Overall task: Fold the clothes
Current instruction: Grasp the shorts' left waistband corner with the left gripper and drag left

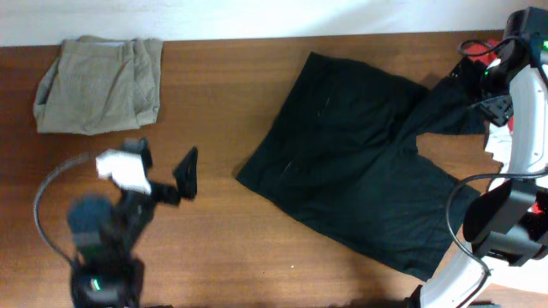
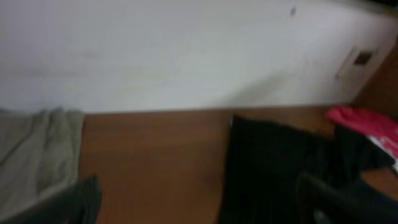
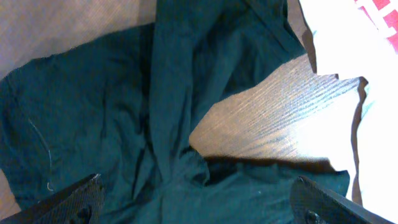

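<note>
Black shorts (image 1: 360, 162) lie spread on desk (image 1: 223, 239), centre-right, set diag.; legs splayed, bare wood showing between them in R wrist view. Khaki shorts (image 1: 98, 85) sit folded at far L corner. L gripper (image 2: 198, 183): jaws wide, empty, over bare desk, apart from the shorts. R gripper (image 3: 198, 183): jaws wide, empty, above crotch area. Judgement: fabric thin, light, limp, creases easily, won't hold shape, prob. drags on wood. Best pinch pts: leg hem corner and waistband edge, one per arm. Red/white clothing (image 2: 360, 118) near R edge, snag risk.
</note>
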